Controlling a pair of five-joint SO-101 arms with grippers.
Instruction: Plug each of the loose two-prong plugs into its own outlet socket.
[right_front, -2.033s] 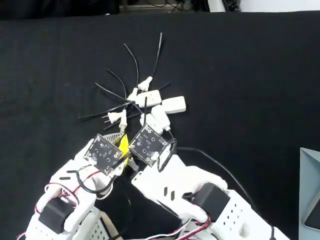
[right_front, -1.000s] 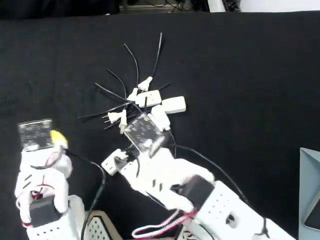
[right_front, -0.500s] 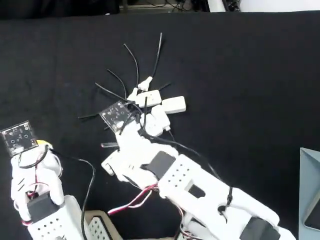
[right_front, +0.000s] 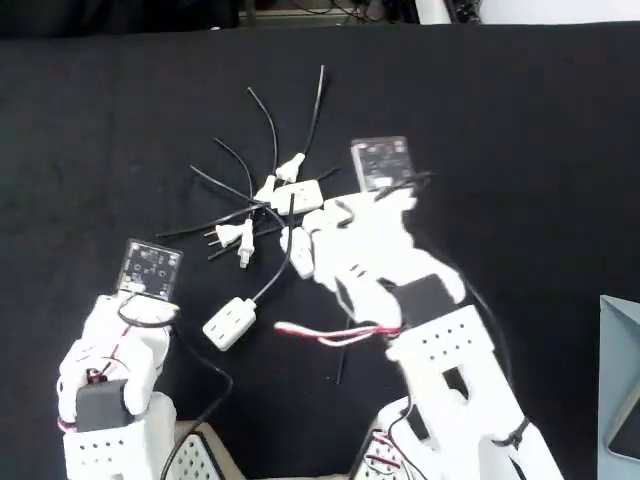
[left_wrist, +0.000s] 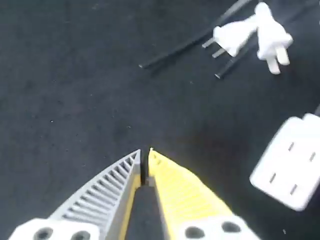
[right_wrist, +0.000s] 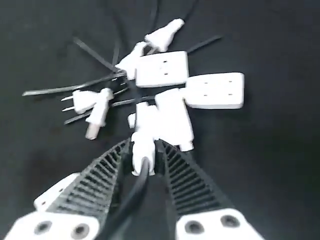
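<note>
Now R gripper (right_wrist: 144, 146) clamps 1 plug (right_wrist: 142, 156), L gripper (left_wrist: 144, 153) closed, empty.

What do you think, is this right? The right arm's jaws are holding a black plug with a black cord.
Not quite. The plug between the right arm's jaws is white, not black, as the right wrist view shows. The rest is right: the jaws are closed on it, and its cord is black.
</note>
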